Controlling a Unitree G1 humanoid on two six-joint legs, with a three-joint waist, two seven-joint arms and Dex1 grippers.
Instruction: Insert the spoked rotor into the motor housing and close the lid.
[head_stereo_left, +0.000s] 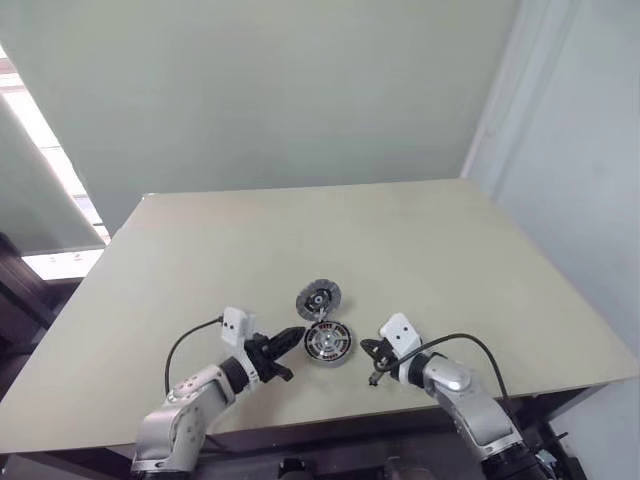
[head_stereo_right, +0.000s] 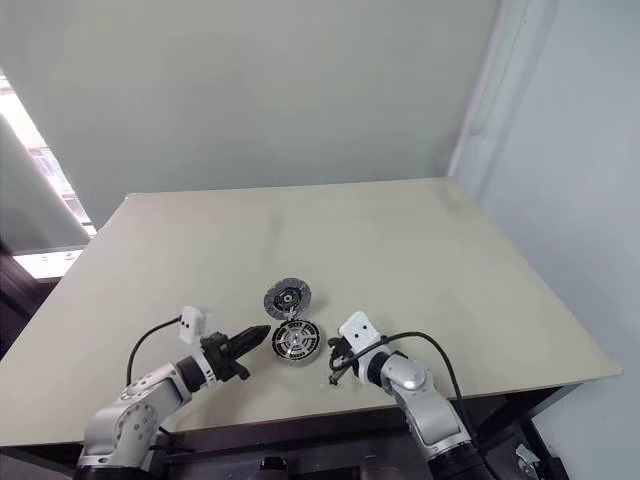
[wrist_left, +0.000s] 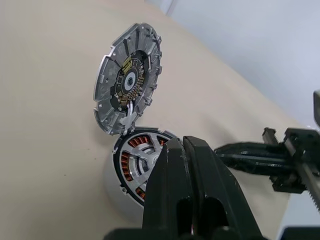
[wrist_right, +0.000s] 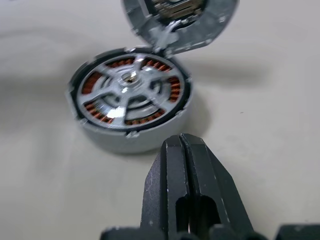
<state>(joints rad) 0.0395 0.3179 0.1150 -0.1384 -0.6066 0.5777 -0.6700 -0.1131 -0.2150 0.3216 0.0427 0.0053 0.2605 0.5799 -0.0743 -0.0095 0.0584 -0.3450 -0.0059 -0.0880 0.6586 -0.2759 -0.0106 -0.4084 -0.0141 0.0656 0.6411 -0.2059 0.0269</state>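
Observation:
The motor housing (wrist_right: 125, 140) lies on the table near its front edge, between my two grippers. The spoked rotor (wrist_right: 131, 94) sits inside it, silver spokes over the copper windings. The grey lid (wrist_left: 131, 85) stands tilted open, joined to the housing's far rim. My left gripper (head_stereo_left: 295, 336) is shut and empty, just left of the housing with its tips close to the rim. On the other side, a little apart from the housing, my right gripper (head_stereo_left: 370, 352) is shut and empty too. The left wrist view shows the right gripper (wrist_left: 240, 150) beyond the housing.
The beige table (head_stereo_left: 420, 250) stretches wide behind the housing. Its front edge runs close under both arms. A pale wall rises past the far edge, and a bright window strip lies to the left.

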